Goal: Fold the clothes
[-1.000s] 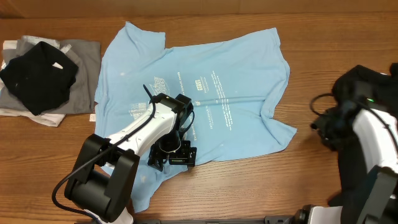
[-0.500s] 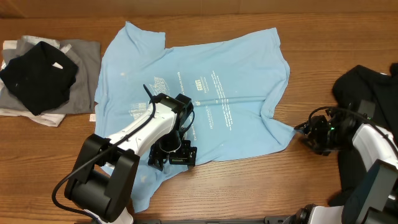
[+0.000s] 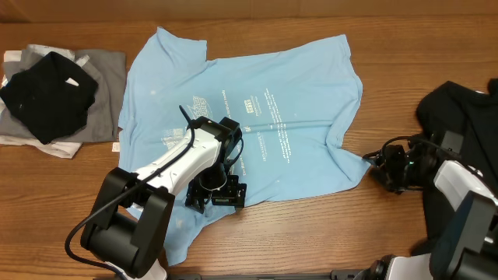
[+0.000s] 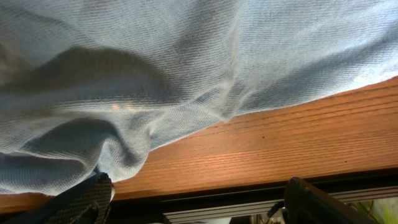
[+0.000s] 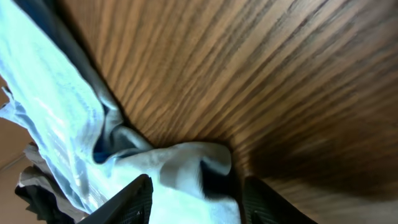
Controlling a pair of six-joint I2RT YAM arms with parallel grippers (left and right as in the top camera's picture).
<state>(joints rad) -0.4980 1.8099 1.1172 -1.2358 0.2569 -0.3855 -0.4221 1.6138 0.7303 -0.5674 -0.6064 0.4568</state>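
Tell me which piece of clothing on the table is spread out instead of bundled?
The light blue T-shirt in the middle. The black garment at far left and the black one at right lie bunched.

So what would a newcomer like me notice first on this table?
First, the big light blue T-shirt, spread print-up across the middle of the wooden table. The left gripper sits at its near hem, and the right gripper is at its right corner with fingers either side of the cloth. A pile of black and grey clothes lies at the far left.
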